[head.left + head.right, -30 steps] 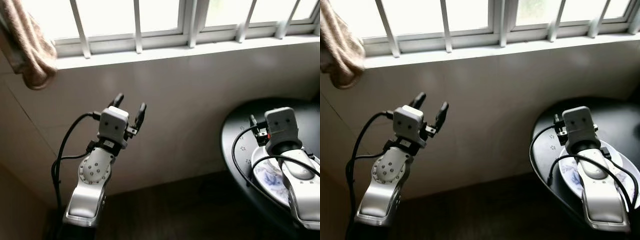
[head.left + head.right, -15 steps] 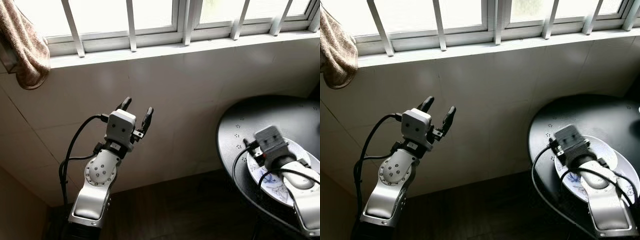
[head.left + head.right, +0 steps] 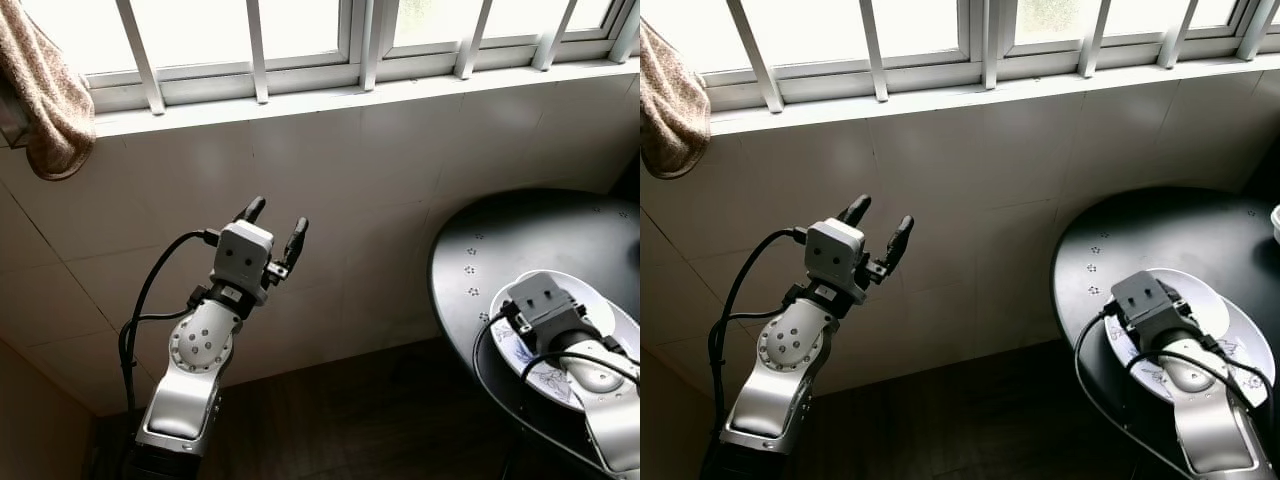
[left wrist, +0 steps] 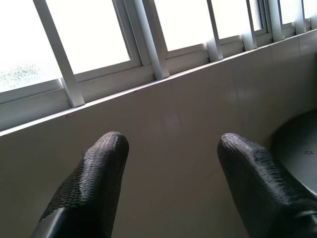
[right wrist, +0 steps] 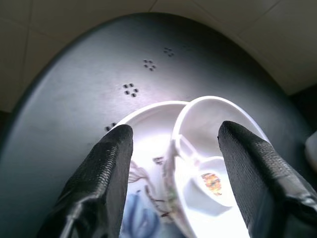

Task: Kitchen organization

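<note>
— What sort of place is this?
— A home, by a barred window [image 3: 300,40] over a tiled wall [image 3: 400,200]. A round black table [image 3: 520,240] bears a white plate [image 3: 1220,310]; a towel [image 3: 45,100] hangs nearby.

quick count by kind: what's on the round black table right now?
Plates: 1, a white patterned plate
Bowls: 1, a small white bowl lying on that plate, between the right gripper's open jaws
Unidentified white item at the table's far edge: 1
Spoons: 1, a white spoon lying in the bowl
Total: 4
</note>
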Motion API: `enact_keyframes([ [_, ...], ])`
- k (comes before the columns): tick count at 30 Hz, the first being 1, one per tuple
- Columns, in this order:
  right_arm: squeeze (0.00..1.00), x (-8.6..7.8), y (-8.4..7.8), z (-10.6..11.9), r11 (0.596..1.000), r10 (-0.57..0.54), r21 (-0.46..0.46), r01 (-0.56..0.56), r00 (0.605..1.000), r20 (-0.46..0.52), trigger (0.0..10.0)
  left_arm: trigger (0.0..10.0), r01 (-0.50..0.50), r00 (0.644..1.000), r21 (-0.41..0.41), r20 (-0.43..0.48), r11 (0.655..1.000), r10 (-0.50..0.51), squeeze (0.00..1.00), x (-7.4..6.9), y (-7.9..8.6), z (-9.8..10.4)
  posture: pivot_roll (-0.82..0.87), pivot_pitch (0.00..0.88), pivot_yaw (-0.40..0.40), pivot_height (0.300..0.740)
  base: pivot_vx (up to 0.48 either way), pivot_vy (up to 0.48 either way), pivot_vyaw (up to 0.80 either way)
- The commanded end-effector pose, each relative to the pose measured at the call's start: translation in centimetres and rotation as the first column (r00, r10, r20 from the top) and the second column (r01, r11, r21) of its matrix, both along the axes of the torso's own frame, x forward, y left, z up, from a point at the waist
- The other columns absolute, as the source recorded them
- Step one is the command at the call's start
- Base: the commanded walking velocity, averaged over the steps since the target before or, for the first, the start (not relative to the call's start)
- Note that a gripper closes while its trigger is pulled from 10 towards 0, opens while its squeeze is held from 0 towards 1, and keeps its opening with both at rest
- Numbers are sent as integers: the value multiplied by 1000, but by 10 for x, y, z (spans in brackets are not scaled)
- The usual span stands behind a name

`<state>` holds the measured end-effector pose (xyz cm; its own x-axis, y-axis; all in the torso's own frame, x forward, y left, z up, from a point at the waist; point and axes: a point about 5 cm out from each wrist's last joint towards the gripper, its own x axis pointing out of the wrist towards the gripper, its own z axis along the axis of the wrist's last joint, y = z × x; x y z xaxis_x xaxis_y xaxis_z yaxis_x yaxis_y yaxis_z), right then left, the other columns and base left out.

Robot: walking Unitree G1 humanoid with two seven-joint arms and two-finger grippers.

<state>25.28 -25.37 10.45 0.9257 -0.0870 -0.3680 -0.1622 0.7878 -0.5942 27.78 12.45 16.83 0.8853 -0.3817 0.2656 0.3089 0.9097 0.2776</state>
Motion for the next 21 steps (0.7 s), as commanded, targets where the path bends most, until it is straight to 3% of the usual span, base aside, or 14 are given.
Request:
enact_keyframes([
  [1,0,0,4,-2,1000,7,-4,-7,1000,-2,10000,10000,3,1000,10,-16,1000,-2,0,1,0,-2,-56,0,-9,740,0,0,0],
  [14,0,4,-17,-2,992,-48,-115,49,999,9,10000,10000,-1,1000,12,-24,1000,1,0,1,1,-4,-54,0,-14,740,0,0,0],
  [21,0,4,-17,-5,993,-54,-108,56,998,21,10000,10000,0,1000,13,-29,1000,0,0,1,1,-5,-52,0,-13,740,0,0,0],
])
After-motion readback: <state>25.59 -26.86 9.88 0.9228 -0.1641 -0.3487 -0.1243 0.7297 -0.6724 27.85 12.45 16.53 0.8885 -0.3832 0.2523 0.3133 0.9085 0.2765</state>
